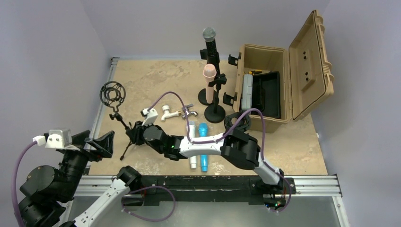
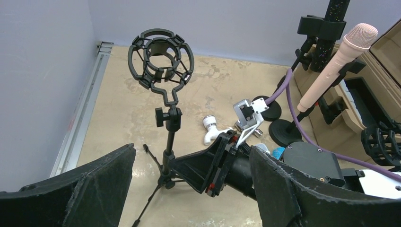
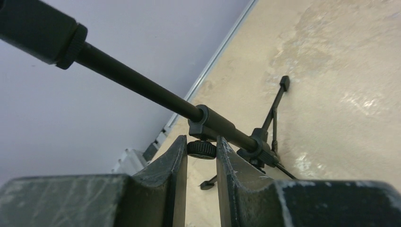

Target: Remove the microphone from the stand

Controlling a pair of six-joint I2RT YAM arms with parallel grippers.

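Seemingly bracing, the right gripper (image 1: 136, 133) is clamping the knob (image 3: 202, 149) of the empty tripod stand (image 2: 171, 142) while the left gripper (image 2: 191, 163) is hovering agape; the pink microphone (image 2: 333, 66) is sitting clipped farther back, needing a reach.

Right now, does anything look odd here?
The shock mount on the tripod stand is empty, yet the right gripper pinches that stand's small knob. A white microphone and a blue microphone lie flat under the right arm.
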